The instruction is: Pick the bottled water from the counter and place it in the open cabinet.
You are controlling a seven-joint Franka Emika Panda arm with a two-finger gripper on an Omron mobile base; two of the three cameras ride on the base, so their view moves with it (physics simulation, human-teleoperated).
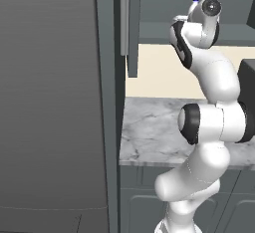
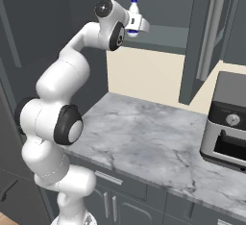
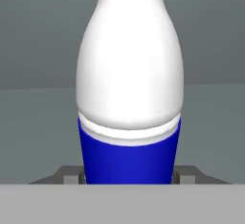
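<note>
The gripper (image 2: 134,27) is closed around the bottled water (image 2: 133,15). In the hand view the bottle (image 3: 129,98) stands straight up between the two dark finger tips (image 3: 72,175), one on each side of its blue label. The white part of the bottle swells out above the label and gets thin at the top.

In the right base view the bottle is held up high, at the mouth of the open cabinet (image 2: 163,31). Its little blue cap points up. It is near the left end of the cabinet's grey shelf floor, by the front edge. I cannot tell if the bottle touches the shelf or hangs just over it.

In the left base view the blue cap (image 1: 195,0) and the bottle's white neck peek out over the white hand.

The white arm (image 2: 62,99) reaches up from below and bends toward the cabinet. The cabinet door (image 2: 202,41) hangs open on the right side, with a long thin metal handle (image 2: 214,27).

Under the cabinet is a pale yellow wall (image 2: 144,75). Below that is the counter (image 2: 144,137), a grey-white marbled top. A dark toaster oven (image 2: 228,123) sits at the right end of the counter. Grey drawers with short silver handles (image 2: 113,202) are under the front edge of the counter.
</note>
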